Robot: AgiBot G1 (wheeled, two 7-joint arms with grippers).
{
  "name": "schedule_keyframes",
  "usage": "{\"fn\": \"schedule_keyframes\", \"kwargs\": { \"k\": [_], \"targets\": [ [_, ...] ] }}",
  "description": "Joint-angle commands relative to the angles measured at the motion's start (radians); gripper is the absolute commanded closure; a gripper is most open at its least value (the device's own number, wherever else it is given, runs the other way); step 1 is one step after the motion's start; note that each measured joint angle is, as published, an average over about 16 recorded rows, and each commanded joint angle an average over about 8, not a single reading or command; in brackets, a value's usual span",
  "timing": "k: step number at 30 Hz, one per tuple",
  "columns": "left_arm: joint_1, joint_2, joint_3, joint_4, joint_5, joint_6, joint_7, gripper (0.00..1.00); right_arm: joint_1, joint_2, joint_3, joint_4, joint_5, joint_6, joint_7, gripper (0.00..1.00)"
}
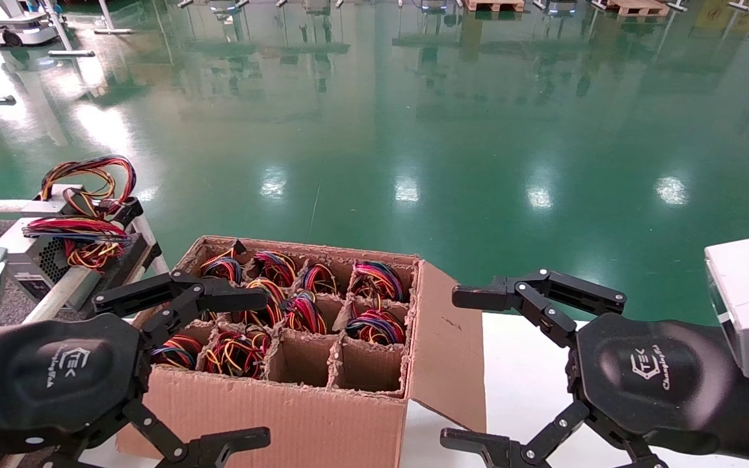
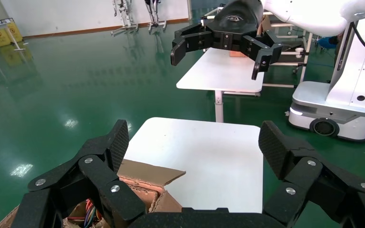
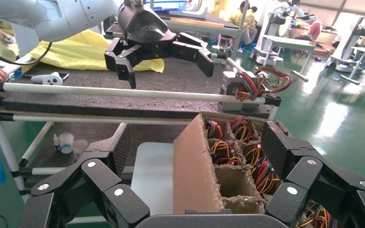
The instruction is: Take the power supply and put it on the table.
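Several power supplies stand in the compartments of a brown carton (image 1: pixel 296 416), with only their coloured wire bundles (image 1: pixel 374 325) showing. Two more power supplies, grey boxes with wires (image 1: pixel 49 257), lie on the dark grey table (image 3: pixel 85 78) to the left, behind a white rail (image 3: pixel 123 92). My left gripper (image 1: pixel 251 370) hovers open over the carton's left front corner, holding nothing. Open as well, my right gripper (image 1: pixel 462 367) hangs beside the carton's raised right flap (image 3: pixel 192 171), above the white tabletop (image 2: pixel 204 161).
Two front-right compartments (image 1: pixel 368 367) of the carton hold nothing. A yellow cloth (image 3: pixel 76 52) and a white controller (image 3: pixel 52 77) lie on the dark table; small bottles (image 3: pixel 66 141) stand on the shelf below. Green floor stretches beyond the carton.
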Motion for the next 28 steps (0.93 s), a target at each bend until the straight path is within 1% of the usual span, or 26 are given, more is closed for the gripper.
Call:
{"fn": "schedule_keyframes", "kwargs": {
  "k": [1, 28],
  "targets": [
    [-0.002, 0.001, 0.000, 0.002, 0.000, -0.002, 0.001, 0.00, 0.000, 0.000, 0.000, 0.000, 0.000, 0.000, 0.000, 0.00],
    [-0.008, 0.004, 0.002, 0.010, 0.000, -0.008, 0.005, 0.00, 0.000, 0.000, 0.000, 0.000, 0.000, 0.000, 0.000, 0.00]
  ]
}}
